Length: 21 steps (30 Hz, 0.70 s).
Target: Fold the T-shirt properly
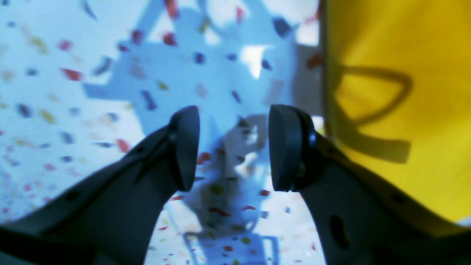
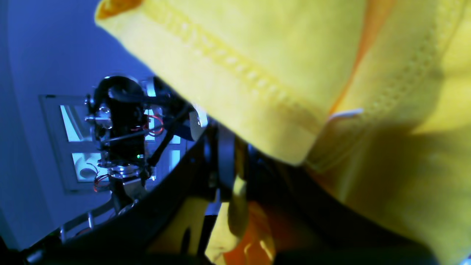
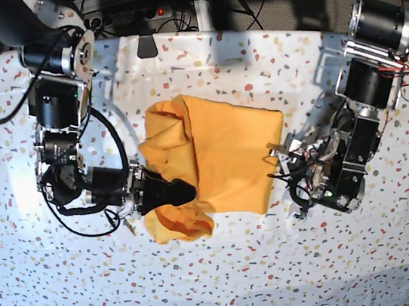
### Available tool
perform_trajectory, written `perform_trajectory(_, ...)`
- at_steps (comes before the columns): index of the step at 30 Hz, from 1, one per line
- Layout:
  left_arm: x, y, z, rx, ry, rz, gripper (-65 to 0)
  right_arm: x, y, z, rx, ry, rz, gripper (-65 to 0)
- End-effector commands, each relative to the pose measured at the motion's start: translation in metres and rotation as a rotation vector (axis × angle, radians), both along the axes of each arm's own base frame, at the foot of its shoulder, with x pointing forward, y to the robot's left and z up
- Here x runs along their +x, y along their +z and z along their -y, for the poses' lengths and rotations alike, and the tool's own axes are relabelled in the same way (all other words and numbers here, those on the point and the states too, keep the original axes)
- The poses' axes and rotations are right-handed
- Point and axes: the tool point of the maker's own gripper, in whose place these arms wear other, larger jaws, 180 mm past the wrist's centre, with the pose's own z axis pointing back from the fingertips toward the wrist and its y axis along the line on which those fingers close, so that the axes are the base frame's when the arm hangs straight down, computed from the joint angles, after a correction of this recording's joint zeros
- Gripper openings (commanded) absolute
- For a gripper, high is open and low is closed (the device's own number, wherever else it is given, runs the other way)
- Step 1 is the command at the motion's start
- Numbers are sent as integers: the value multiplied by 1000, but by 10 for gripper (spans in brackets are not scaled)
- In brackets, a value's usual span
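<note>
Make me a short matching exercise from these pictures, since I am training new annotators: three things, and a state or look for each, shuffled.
Things:
1. left gripper
2. right gripper
3. table

States:
A. white with coloured speckles
B. open, holding nothing
C. shut on the T-shirt

Pairs: 1-B, 2-C, 3-A

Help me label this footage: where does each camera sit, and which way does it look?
Left wrist: on the left arm, facing down past the open left pincer at the speckled table and the T-shirt edge.
Right wrist: on the right arm, facing along the right pincer, shut on T-shirt fabric.
Base: overhead, looking down on table, shirt and both arms.
All three views share the T-shirt.
</note>
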Motion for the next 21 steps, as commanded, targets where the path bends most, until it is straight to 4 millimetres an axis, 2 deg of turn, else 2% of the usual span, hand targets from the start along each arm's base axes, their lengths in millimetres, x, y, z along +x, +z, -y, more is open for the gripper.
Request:
perform_trajectory(1, 11, 13, -1, -4, 0, 39, -354, 18, 27, 2, 24, -14, 75, -650)
perform_trajectory(3, 3, 4, -4, -4, 3, 24, -354, 22, 35, -3, 33, -9, 92, -650)
perform_trajectory(7, -13, -14, 3, -44, 1, -1, -354, 30, 45, -18, 41, 6, 116, -650)
perform_trajectory(10, -21, -21, 10, -81, -2, -13, -354, 37, 39, -31, -1, -8, 113, -650)
perform_trajectory(14, -22, -23, 9, -79, -1, -15, -354, 40, 21, -47, -88, -17, 93, -650)
perform_trajectory(21, -22, -22, 10, -79, -2, -14, -354, 41, 16, -74, -97, -17, 94, -650)
